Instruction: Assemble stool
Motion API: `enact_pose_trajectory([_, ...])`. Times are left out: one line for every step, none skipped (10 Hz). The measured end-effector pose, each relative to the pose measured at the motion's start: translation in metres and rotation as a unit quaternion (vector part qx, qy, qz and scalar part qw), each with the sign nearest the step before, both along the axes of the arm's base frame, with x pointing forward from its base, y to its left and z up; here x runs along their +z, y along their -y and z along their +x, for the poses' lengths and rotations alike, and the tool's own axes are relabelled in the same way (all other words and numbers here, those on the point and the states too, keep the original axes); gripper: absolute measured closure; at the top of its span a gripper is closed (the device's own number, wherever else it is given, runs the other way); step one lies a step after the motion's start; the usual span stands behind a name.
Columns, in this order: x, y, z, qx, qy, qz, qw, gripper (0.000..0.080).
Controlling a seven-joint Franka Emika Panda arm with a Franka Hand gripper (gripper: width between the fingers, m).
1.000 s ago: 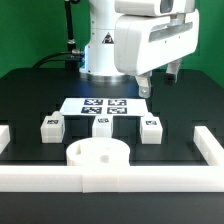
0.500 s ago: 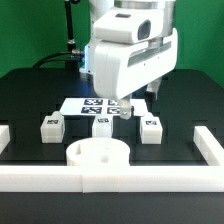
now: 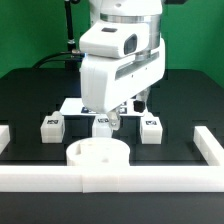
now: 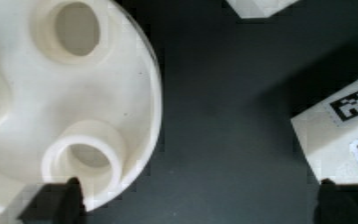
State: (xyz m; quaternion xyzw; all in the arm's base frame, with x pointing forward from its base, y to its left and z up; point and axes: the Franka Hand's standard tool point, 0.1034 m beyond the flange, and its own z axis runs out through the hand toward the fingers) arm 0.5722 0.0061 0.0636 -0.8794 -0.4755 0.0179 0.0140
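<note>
The round white seat disc [image 3: 98, 155] lies at the front, against the front rail. Three short tagged legs stand in a row behind it, at the exterior view's left [image 3: 51, 127], middle [image 3: 103, 126] and right [image 3: 152, 127]. My gripper [image 3: 120, 113] hangs low just above and beside the middle leg, behind the seat. In the wrist view the seat [image 4: 51, 100] with its holes fills one side. My gripper [image 4: 202, 203] is open and empty, and its gap lies over bare black table beside the seat's edge.
The marker board [image 3: 72, 104] lies behind the legs, mostly hidden by the arm. The white border rail [image 3: 150, 178] runs along the front and both sides. In the wrist view a tagged white piece [image 4: 348, 120] and a white corner [image 4: 265, 5] show; I cannot tell what they are.
The arm has swung from the back right toward the front and the exterior view's left, and has come down over the middle leg. The parts have not moved.
</note>
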Motion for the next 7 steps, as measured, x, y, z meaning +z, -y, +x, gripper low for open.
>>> enact_pose_trajectory([-0.007,0.009,0.001,0.01,-0.004,0.0,1.0,0.015])
enact_pose_trajectory([-0.012,0.013,0.002,0.007,-0.006,0.001,1.0,0.015])
enact_pose_trajectory([-0.016,0.014,0.003,0.007,-0.008,0.001,1.0,0.015])
enact_pose_trajectory([-0.021,0.015,0.003,0.006,-0.01,0.002,1.0,0.015])
enact_pose_trajectory([-0.026,0.018,0.004,0.006,-0.013,0.002,1.0,0.015])
enact_pose_trajectory([-0.032,0.019,0.003,0.004,-0.016,0.003,1.0,0.015])
enact_pose_trajectory([-0.038,0.02,0.002,0.003,-0.02,0.004,1.0,0.015])
